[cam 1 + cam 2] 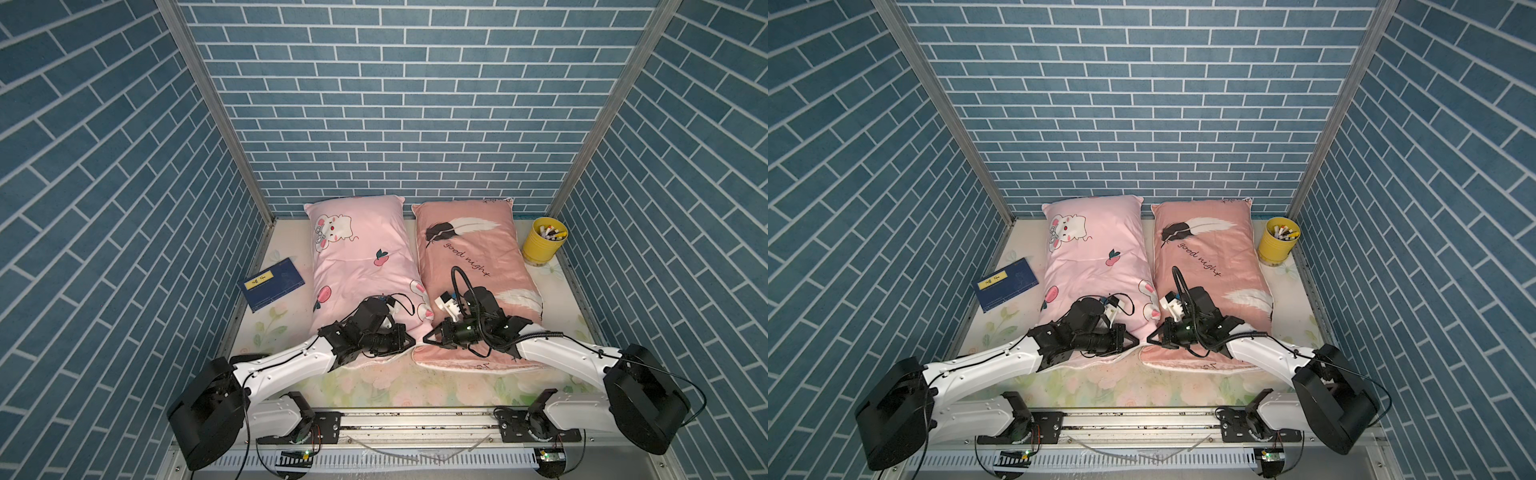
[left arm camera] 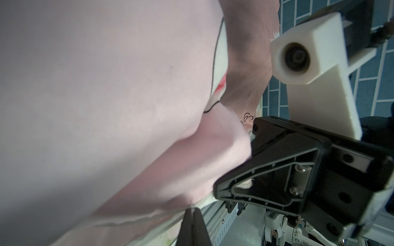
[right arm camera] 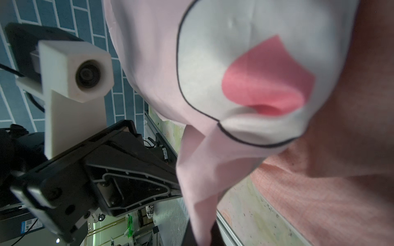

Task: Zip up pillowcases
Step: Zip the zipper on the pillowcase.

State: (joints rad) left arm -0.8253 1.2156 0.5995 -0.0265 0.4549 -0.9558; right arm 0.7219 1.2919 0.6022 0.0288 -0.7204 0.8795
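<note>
Two stuffed pillowcases lie side by side in both top views. The light pink one with bunnies and peaches point(image 1: 357, 249) point(image 1: 1096, 253) is on the left. The salmon-pink one with feathers and "good night" point(image 1: 469, 249) point(image 1: 1204, 249) is on the right. Both grippers meet tip to tip at the light pink case's near right corner. My left gripper point(image 1: 409, 341) point(image 2: 193, 212) is shut, its tips against the case's near edge; whether anything is pinched does not show. My right gripper point(image 1: 428, 338) point(image 3: 202, 234) is shut on a lifted fold of light pink fabric point(image 3: 213, 170).
A blue book point(image 1: 272, 284) lies left of the pillows. A yellow cup of markers point(image 1: 544, 241) stands at the back right. Blue brick walls close in three sides. A floral cloth point(image 1: 415, 386) covers the table, with the arms' metal rail point(image 1: 415, 419) along the front.
</note>
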